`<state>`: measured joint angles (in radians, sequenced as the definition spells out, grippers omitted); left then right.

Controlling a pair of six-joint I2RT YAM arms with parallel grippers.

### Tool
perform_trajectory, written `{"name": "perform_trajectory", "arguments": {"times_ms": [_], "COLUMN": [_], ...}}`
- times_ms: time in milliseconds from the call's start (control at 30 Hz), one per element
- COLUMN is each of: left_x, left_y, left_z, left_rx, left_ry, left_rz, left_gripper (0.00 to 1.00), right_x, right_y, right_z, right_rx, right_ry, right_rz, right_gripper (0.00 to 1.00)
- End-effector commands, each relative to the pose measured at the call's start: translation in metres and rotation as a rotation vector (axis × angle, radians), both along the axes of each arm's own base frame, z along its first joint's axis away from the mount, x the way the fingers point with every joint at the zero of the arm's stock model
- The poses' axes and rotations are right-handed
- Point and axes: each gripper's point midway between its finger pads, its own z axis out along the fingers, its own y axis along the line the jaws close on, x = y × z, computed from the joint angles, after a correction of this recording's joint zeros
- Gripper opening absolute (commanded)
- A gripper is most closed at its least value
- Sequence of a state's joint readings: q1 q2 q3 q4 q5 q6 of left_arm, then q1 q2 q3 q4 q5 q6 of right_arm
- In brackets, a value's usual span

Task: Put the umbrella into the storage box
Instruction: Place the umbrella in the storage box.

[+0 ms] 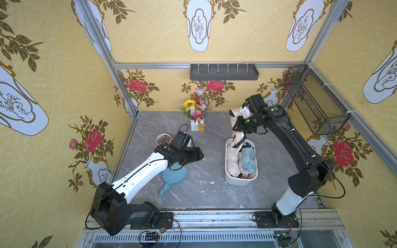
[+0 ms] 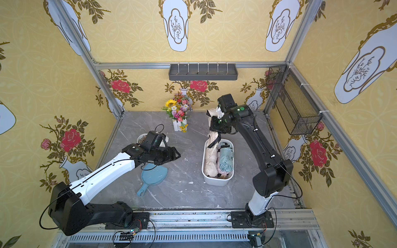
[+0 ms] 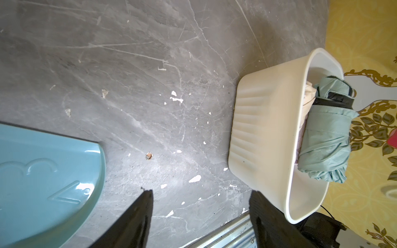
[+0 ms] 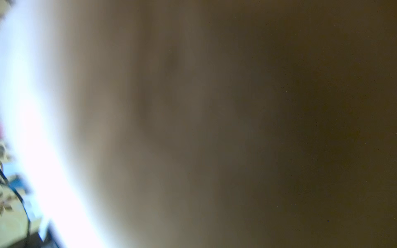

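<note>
Wallpaper (image 1: 150, 49) of yellow with red roses encloses the chipped, grey marble-patterned desk (image 1: 206, 193). Toward its right edge, the white oblong plastic storage box (image 1: 238, 182) holds folded umbrellas (image 1: 249, 160); right fingers (image 1: 236, 127) clamp a cream folded umbrella (image 1: 238, 138) tilted over its far end. Left fingers (image 3: 137, 219) stand apart, empty.

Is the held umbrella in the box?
No: the umbrella is still above the storage box, in the right gripper.
</note>
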<state>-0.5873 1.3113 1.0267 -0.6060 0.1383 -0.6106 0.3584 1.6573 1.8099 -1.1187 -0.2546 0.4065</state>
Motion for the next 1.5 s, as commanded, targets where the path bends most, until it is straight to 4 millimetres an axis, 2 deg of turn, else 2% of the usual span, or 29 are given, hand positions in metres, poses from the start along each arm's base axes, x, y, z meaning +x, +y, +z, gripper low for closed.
{"name": "perform_trajectory", "arguments": {"times_ms": [0, 167, 267, 367, 433, 633, 733, 833, 1000, 1067, 1133, 1333, 1467], "left_x": [-0.002, -0.005, -0.007, -0.007, -0.008, -0.008, -0.008, -0.008, -0.007, -0.007, -0.008, -0.01, -0.012], "left_y": [-0.002, -0.003, -0.003, -0.003, -0.003, -0.002, -0.002, -0.003, -0.004, -0.005, -0.004, -0.003, -0.002], "left_z": [0.003, 0.0, -0.002, -0.004, -0.005, -0.007, -0.008, -0.009, -0.008, -0.008, -0.008, -0.008, -0.01], "left_rx": [-0.026, -0.038, -0.04, -0.039, -0.036, -0.031, -0.03, -0.031, -0.04, -0.043, -0.044, -0.05, -0.054], "left_ry": [0.006, 0.018, 0.027, 0.029, 0.032, 0.035, 0.037, 0.042, 0.043, 0.043, 0.044, 0.047, 0.053], "left_rz": [0.0, -0.003, -0.004, -0.004, -0.007, -0.006, -0.005, -0.005, -0.001, -0.002, 0.0, 0.007, 0.011], "left_gripper": [0.75, 0.75, 0.75, 0.75, 0.75, 0.75, 0.75, 0.76, 0.75, 0.75, 0.76, 0.76, 0.75], "right_x": [-0.024, -0.054, -0.063, -0.067, -0.067, -0.069, -0.071, -0.072, -0.074, -0.073, -0.073, -0.073, -0.063], "right_y": [0.0, 0.001, 0.0, 0.003, 0.001, -0.006, -0.003, -0.006, -0.017, -0.018, -0.013, -0.006, -0.007], "right_z": [-0.003, -0.026, -0.041, -0.052, -0.06, -0.077, -0.074, -0.06, -0.035, -0.027, -0.024, -0.037, -0.044], "right_rx": [-0.002, 0.008, -0.014, -0.008, -0.022, -0.038, -0.023, -0.016, -0.042, -0.031, -0.007, 0.015, -0.01], "right_ry": [0.003, 0.052, 0.074, 0.087, 0.095, 0.129, 0.119, 0.075, 0.015, -0.022, -0.048, -0.045, -0.054], "right_rz": [0.06, 0.059, 0.043, 0.025, -0.003, -0.072, -0.064, -0.066, -0.087, -0.081, -0.05, -0.016, -0.037], "right_gripper": [0.27, 0.29, 0.3, 0.35, 0.42, 0.52, 0.62, 0.69, 0.7, 0.66, 0.56, 0.21, 0.14]}}
